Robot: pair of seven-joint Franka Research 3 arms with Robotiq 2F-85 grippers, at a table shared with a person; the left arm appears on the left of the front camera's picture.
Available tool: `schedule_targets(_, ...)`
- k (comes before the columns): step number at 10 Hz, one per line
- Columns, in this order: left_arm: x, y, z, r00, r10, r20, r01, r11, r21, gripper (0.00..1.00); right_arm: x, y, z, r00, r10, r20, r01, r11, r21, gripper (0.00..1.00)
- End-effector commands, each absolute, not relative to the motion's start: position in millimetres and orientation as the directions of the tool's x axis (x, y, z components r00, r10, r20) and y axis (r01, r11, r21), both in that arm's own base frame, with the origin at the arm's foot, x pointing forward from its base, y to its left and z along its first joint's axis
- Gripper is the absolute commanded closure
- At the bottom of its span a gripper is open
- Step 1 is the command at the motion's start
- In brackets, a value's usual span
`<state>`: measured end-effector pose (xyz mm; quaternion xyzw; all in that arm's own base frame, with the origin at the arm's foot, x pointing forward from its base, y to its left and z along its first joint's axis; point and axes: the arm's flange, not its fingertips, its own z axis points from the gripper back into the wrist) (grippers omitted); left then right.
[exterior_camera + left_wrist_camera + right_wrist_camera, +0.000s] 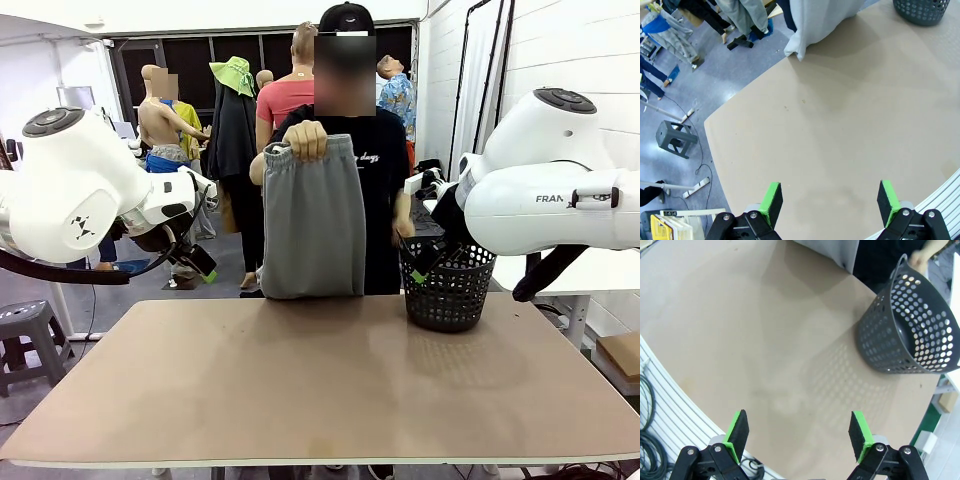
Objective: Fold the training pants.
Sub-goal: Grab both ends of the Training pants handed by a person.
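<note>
A person at the far side of the table holds the light grey training pants [312, 222] up by the waistband with one hand [306, 140]; the leg ends hang down to the table's far edge. The pants' lower end shows in the left wrist view [812, 25] and the right wrist view [832, 250]. My left gripper [829, 199] hangs open above the bare tabletop, nothing between its green pads. My right gripper [800, 432] is open too, over the table's near edge, well short of the pants.
A black mesh basket [449, 288] stands at the table's far right, also in the right wrist view [910, 327]. The brown tabletop [320, 380] is bare in the middle. A grey stool [25, 335] stands on the floor at the left. Mannequins stand farther back.
</note>
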<state>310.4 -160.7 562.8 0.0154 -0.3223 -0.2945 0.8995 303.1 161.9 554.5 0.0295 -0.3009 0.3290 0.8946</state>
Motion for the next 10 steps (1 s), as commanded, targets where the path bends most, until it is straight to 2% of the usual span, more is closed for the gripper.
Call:
schedule_targets(1,311.5,-159.8,563.5,0.615,-0.544,0.570,0.523,0.823,0.221,0.00,303.2,162.4,552.2,0.601,0.572,0.558,-0.609,0.780,-0.144,0.00)
schedule_targets(10,311.5,-159.8,563.5,0.615,-0.544,0.570,0.523,0.823,0.221,0.00,303.2,162.4,552.2,0.601,0.572,0.558,-0.609,0.780,-0.144,0.00)
